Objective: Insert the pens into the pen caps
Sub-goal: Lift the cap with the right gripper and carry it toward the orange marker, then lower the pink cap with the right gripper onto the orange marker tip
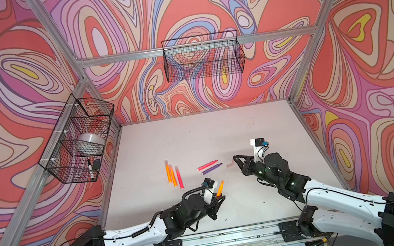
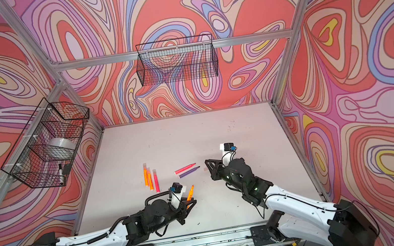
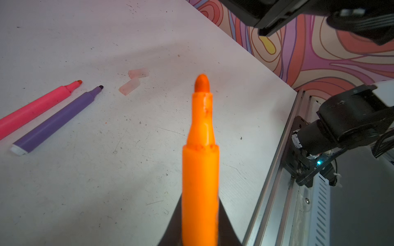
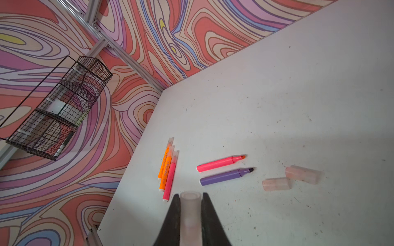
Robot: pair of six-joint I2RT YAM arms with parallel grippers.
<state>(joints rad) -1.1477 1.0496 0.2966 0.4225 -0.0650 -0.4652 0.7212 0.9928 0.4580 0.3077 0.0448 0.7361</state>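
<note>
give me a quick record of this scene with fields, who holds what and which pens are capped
left pincer: shut on orange pen, uncapped, tip pointing outward
right pincer: shut on clear cap, open end outward
capped pens: three lying together, two orange, one pink
uncapped on table: pink pen and purple pen, side by side
loose caps: two, close together, past those pens' tips

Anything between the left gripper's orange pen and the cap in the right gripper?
Nothing visible. Only bare table shows between the orange pen in the left gripper and the cap in the right gripper; the pink pen, purple pen and loose caps lie flat on it.
</note>
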